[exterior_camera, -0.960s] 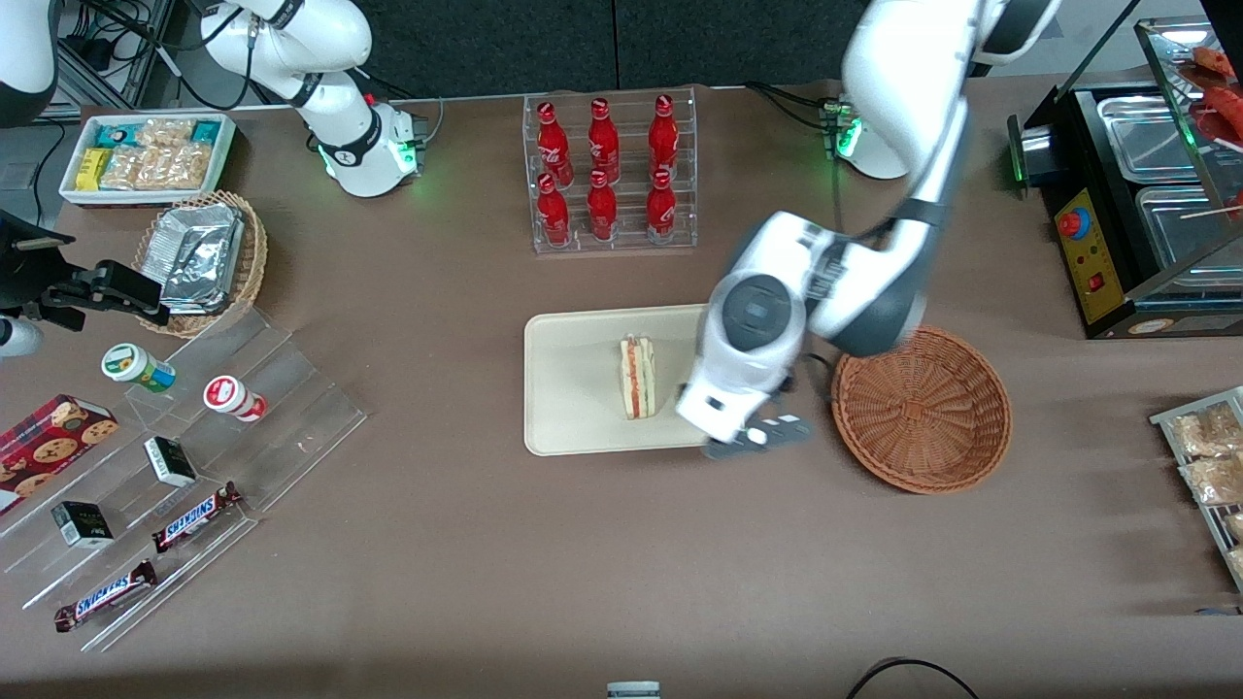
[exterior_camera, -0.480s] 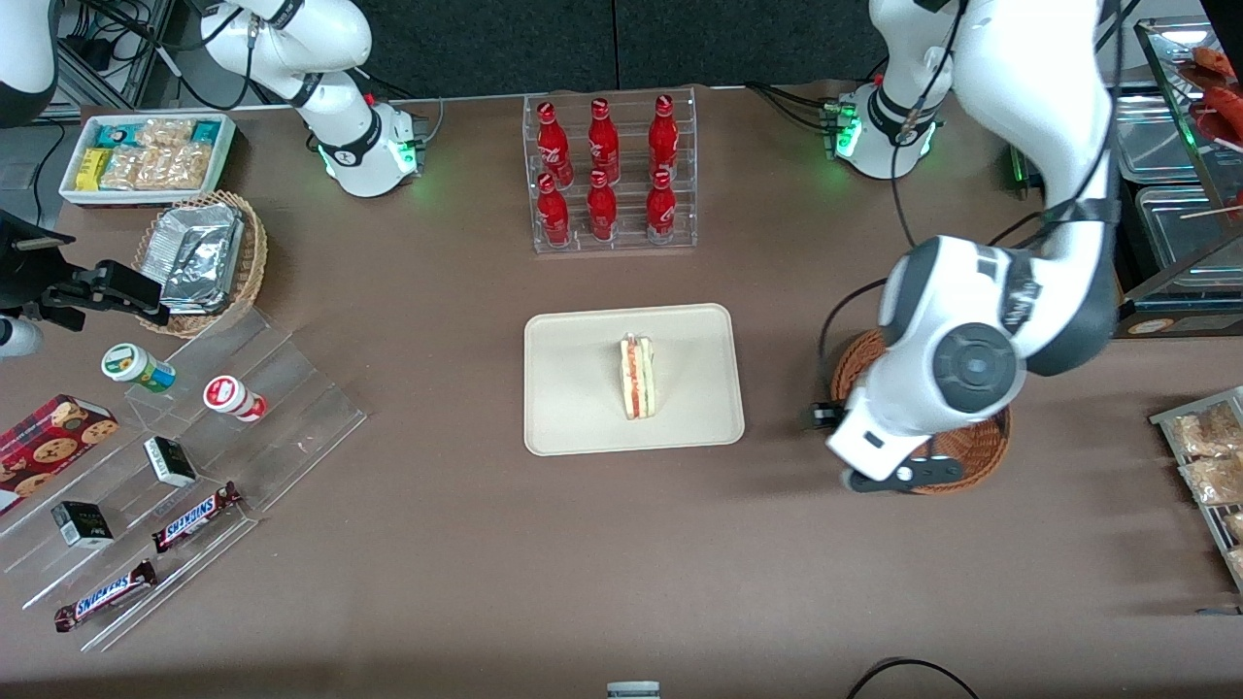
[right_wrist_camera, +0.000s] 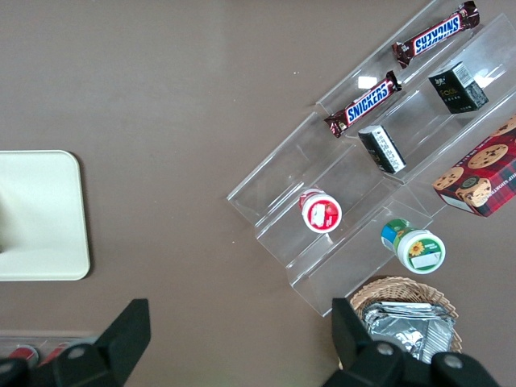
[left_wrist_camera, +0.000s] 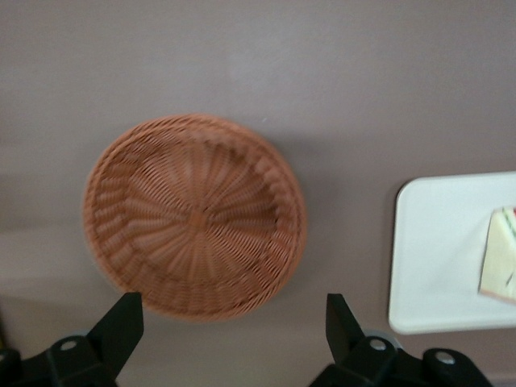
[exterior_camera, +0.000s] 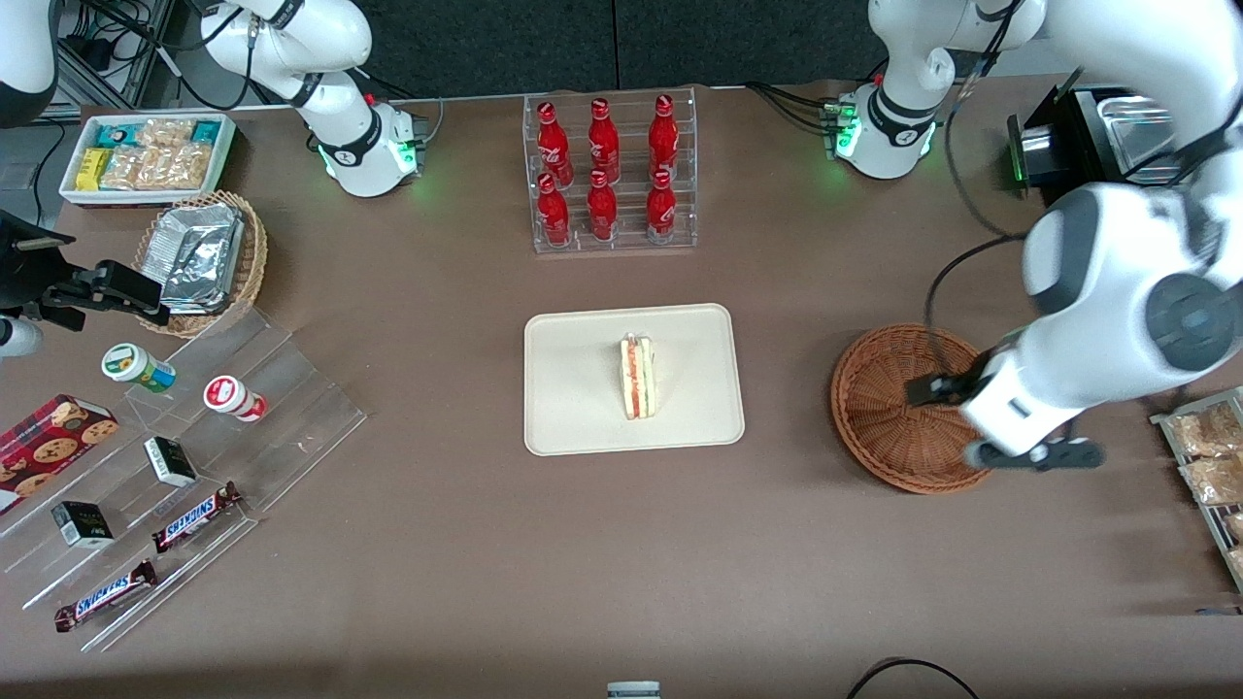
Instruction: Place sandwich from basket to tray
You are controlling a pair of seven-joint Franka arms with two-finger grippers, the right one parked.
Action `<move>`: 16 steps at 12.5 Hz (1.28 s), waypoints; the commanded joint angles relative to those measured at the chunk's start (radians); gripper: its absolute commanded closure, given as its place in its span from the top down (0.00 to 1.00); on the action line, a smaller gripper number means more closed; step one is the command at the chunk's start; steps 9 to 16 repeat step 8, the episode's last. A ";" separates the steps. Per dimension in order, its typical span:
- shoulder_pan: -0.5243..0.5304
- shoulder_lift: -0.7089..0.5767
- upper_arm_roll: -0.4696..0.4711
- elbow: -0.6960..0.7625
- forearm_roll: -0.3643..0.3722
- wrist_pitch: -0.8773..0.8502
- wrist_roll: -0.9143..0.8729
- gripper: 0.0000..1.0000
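Note:
The sandwich (exterior_camera: 638,377), a pale wedge with red and green layers, stands on its edge in the middle of the cream tray (exterior_camera: 573,388). The reddish-brown wicker basket (exterior_camera: 898,408) sits beside the tray toward the working arm's end, with nothing in it. My left gripper (left_wrist_camera: 232,322) is open and holds nothing. It hangs high over the basket (left_wrist_camera: 193,218). In the front view the gripper's body (exterior_camera: 1015,417) covers the basket's rim on the working arm's end. The left wrist view also catches the tray (left_wrist_camera: 439,258) and a corner of the sandwich (left_wrist_camera: 501,254).
A clear rack of red bottles (exterior_camera: 607,175) stands farther from the front camera than the tray. A stepped acrylic shelf of snacks (exterior_camera: 175,456), a tan basket of foil packets (exterior_camera: 199,257) and a white bin (exterior_camera: 146,155) lie toward the parked arm's end. A black food warmer (exterior_camera: 1117,223) and a snack rack (exterior_camera: 1204,456) lie toward the working arm's end.
The left arm has swung away from the tray's edge, across the basket, toward its own end of the table. The sandwich has stayed put on the tray.

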 commanded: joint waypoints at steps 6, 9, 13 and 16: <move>0.133 -0.282 -0.060 -0.076 0.017 -0.256 0.066 1.00; 0.136 -0.302 -0.054 -0.076 0.064 -0.279 0.131 1.00; 0.136 -0.302 -0.054 -0.076 0.064 -0.279 0.131 1.00; 0.136 -0.302 -0.054 -0.076 0.064 -0.279 0.131 1.00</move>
